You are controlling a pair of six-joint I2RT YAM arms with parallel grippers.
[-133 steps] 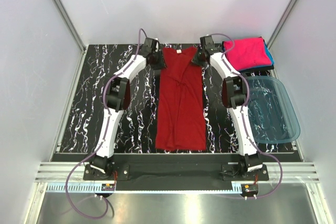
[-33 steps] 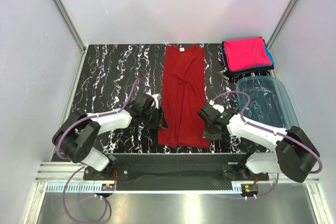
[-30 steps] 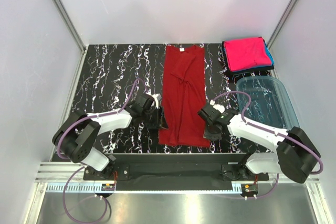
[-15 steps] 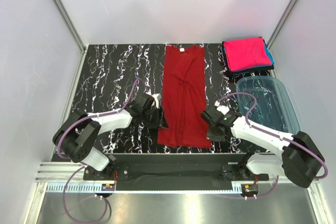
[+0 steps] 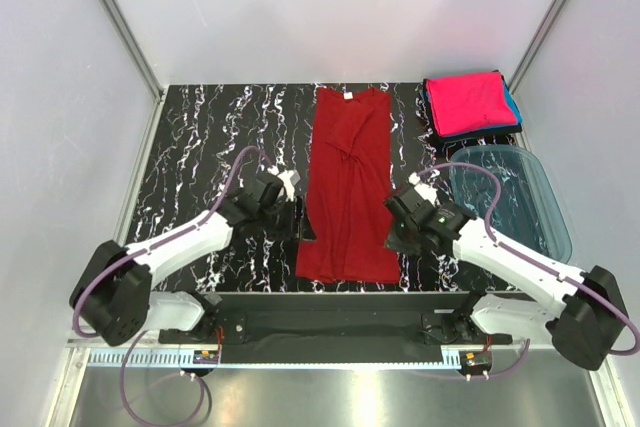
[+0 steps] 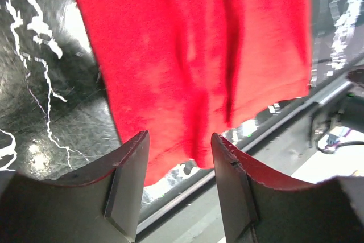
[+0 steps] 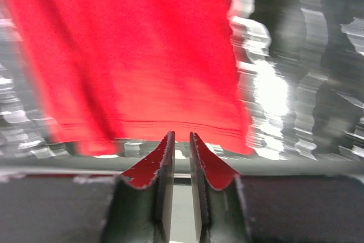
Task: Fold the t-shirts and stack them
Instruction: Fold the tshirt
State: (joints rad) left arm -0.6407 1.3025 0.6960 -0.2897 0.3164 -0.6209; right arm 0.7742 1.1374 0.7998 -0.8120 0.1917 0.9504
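A dark red t-shirt [image 5: 346, 187] lies flat as a long strip down the middle of the table, white neck label at the far end. My left gripper [image 5: 298, 219] hovers by its near left edge. It is open, with the shirt's lower body and hem showing beyond the jaws [image 6: 179, 140]. My right gripper [image 5: 397, 232] is by the near right edge. Its jaws stand a narrow gap apart with nothing between them [image 7: 182, 136], and the hem [image 7: 131, 49] lies just ahead. A folded pink t-shirt [image 5: 468, 102] sits on a teal-blue one [image 5: 512, 99] at the far right.
A translucent blue plastic tub [image 5: 510, 202] stands at the right, close to my right arm. The black marbled table [image 5: 210, 137] ends at a metal rail along the near edge [image 5: 320, 299].
The right jaws have parted a little. Both arms are still folded, with their elbows further out, while both grippers stay beside the shirt's near end.
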